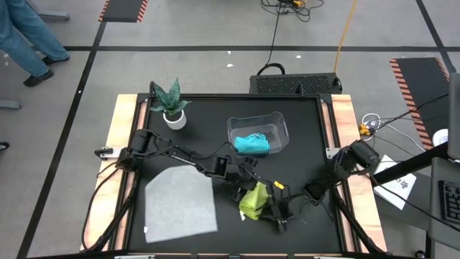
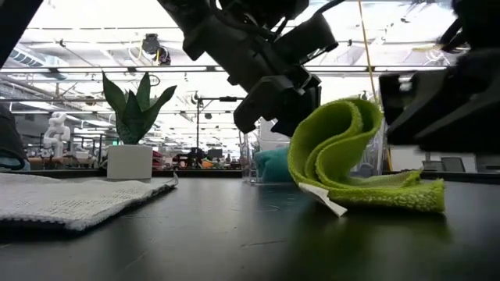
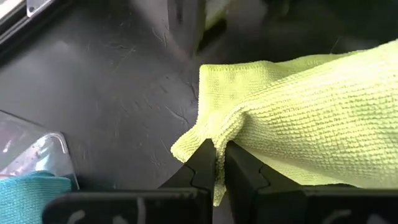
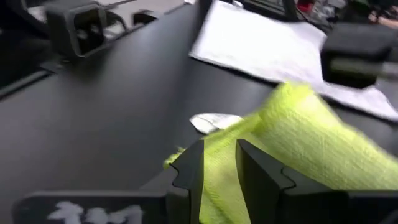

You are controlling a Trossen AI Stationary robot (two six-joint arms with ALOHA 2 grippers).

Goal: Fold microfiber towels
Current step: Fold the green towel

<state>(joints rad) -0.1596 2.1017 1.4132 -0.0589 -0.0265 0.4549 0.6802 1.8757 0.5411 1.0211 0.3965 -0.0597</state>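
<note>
The yellow-green towel [image 1: 254,202] lies near the table's front middle. In the low view, part of the yellow-green towel [image 2: 344,148] arches up over a flat lower layer with a white tag [image 2: 324,200]. My left gripper [image 3: 219,158] is shut on it from the left, and my right gripper [image 4: 219,168] is open at it from the right. The light grey towel [image 1: 180,203] lies flat at the front left. The teal towel [image 1: 251,144] sits inside the clear bin [image 1: 279,126]. My left gripper pinches the yellow-green towel's edge [image 3: 216,134] close to a corner, between its two fingers, slanting down from the table's left. The cloth bunches at the fingertips and that part is lifted off the table. My right gripper has the yellow-green towel [image 4: 221,152] between its two open fingers, coming nearly level from the table's right. Which edge it is at is hidden by the fingers and blur. The cloth rises in a hump just beyond the fingers.
A potted plant [image 1: 172,109] in a white pot stands at the far left of the table. The clear bin stands at the far middle. Wooden rails [image 1: 118,137] run along both table sides. A person [image 1: 25,43] stands on the floor beyond the far left corner.
</note>
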